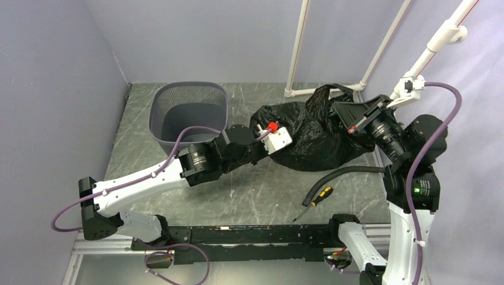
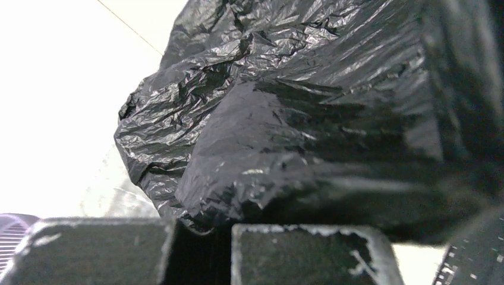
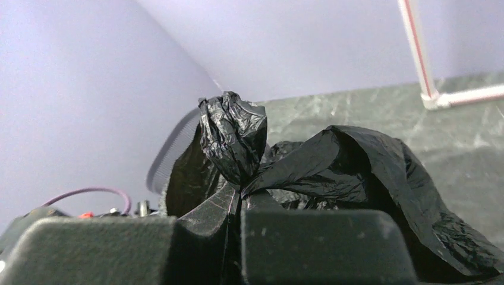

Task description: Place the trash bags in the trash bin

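Here, wrinkly glossy trash bags point(image 1: 315, 136), mesh bin point(image 1: 159, 122)

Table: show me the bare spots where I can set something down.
Bare: far edge between trash bin and white pipe; near strip between left arm and screwdriver. Crowded: right side, with trash bag, hose and right arm.

Pale lavender walls point(image 1: 53, 71) enclose a grey-green marbled tabletop point(image 1: 261, 196) scuffed with white marks. White pipes point(image 1: 296, 53) rise at its back right corner. The light is even.
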